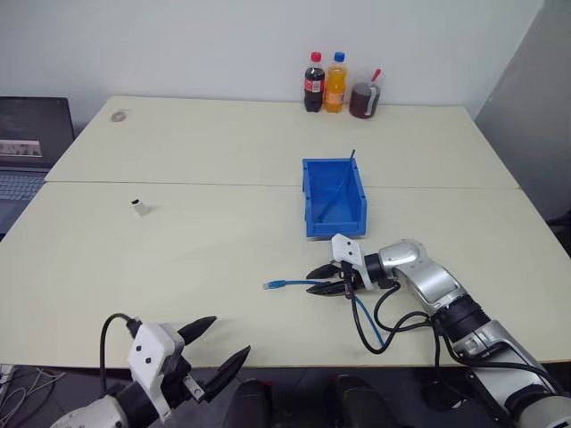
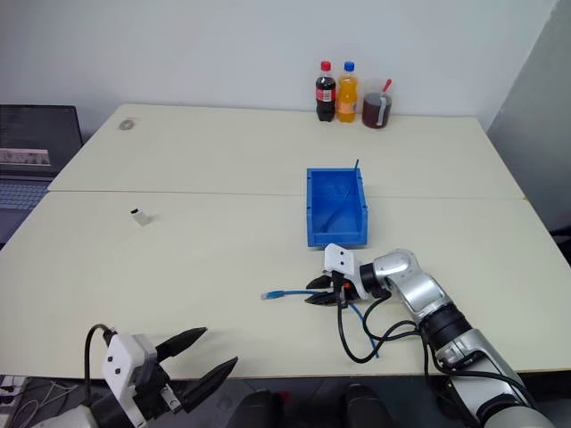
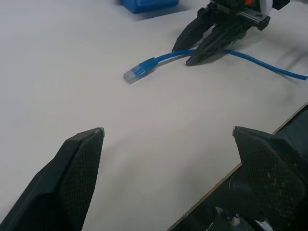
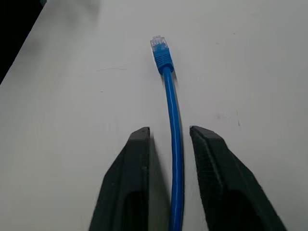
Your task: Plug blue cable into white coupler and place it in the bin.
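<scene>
Right wrist view shows you the right hand [image 4: 168,178] with its two fingers parted a little on either side of the blue cable [image 4: 169,110], not pinching it, while the cable's clear plug tip lies flat on the table [image 4: 72,120]. In the left eye view your left hand [image 1: 219,352] hangs at the near left table edge, fingers spread wide and holding nothing. The white coupler [image 1: 140,209] sits well to the left, and the bin [image 1: 334,198] stands just beyond the right hand.
</scene>
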`<control>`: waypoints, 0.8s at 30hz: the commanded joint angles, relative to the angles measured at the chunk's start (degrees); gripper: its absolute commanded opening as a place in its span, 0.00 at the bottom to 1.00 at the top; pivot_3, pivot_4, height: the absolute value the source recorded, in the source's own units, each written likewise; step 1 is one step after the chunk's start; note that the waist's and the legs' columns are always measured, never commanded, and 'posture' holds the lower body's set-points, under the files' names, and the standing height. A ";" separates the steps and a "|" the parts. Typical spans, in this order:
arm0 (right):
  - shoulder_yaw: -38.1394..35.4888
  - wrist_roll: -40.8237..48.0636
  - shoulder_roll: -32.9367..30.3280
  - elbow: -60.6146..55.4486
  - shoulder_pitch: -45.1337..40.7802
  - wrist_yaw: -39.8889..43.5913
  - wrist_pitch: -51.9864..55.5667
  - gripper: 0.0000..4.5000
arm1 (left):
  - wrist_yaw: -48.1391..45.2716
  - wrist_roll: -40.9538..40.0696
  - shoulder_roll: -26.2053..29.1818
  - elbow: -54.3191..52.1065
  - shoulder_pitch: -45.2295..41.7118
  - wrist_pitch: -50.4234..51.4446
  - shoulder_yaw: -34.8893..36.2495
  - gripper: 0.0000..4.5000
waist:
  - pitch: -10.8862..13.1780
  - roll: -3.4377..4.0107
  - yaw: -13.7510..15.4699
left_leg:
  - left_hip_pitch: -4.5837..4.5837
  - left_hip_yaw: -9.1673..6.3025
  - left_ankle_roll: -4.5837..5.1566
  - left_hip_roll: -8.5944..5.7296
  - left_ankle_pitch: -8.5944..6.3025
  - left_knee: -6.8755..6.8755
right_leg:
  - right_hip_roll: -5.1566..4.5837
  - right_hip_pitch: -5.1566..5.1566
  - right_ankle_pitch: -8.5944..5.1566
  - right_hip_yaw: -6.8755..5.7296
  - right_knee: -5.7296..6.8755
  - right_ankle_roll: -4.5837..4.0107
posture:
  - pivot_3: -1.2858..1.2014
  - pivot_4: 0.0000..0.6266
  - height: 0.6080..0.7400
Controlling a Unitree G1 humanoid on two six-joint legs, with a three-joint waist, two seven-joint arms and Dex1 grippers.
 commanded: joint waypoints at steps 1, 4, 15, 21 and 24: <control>-3.74 2.26 -2.27 -7.22 2.54 -0.24 3.62 0.55 | -5.59 1.23 4.72 5.95 -4.22 -4.39 -0.66 1.00 | 0.01 0.01 -0.05 | 0.00 0.00 0.00 0.06 0.00 0.00 | 0.06 0.00 -0.03 -0.02 0.00 -0.09 | 0.52 0.24 1.00; -8.03 5.33 -5.12 -17.29 6.91 -2.56 9.77 0.72 | -12.61 2.34 11.36 16.29 -15.04 -8.09 -2.05 1.00 | 0.07 0.11 0.19 | -0.04 -0.03 0.00 0.04 0.00 -0.02 | 0.09 -0.01 -0.04 -0.09 0.03 -0.12 | 0.52 0.24 1.00; -26.76 22.84 -10.80 -54.85 22.54 -18.80 38.35 1.00 | -36.43 12.79 13.60 55.89 -58.63 -20.99 -24.32 1.00 | -0.03 0.11 0.05 | -0.22 0.00 -0.03 0.04 -0.01 0.00 | 0.13 -0.07 0.16 -0.22 -0.05 0.06 | 0.52 0.24 1.00; -34.23 23.72 -13.32 -60.35 32.23 -24.85 40.64 1.00 | -41.37 17.79 8.27 70.68 -69.44 -28.37 -30.70 1.00 | -0.06 0.07 0.19 | -0.30 -0.04 -0.03 -0.04 -0.01 0.01 | 0.14 -0.04 0.10 -0.36 -0.03 0.16 | 0.52 0.24 1.00; -35.98 22.28 -13.11 -60.22 36.19 -27.57 38.97 1.00 | -42.39 20.18 7.08 75.45 -71.81 -31.69 -32.34 0.96 | -0.09 0.08 0.15 | -0.26 -0.04 -0.02 -0.08 -0.01 0.04 | 0.14 0.01 0.10 -0.32 -0.02 0.25 | 0.52 0.24 1.00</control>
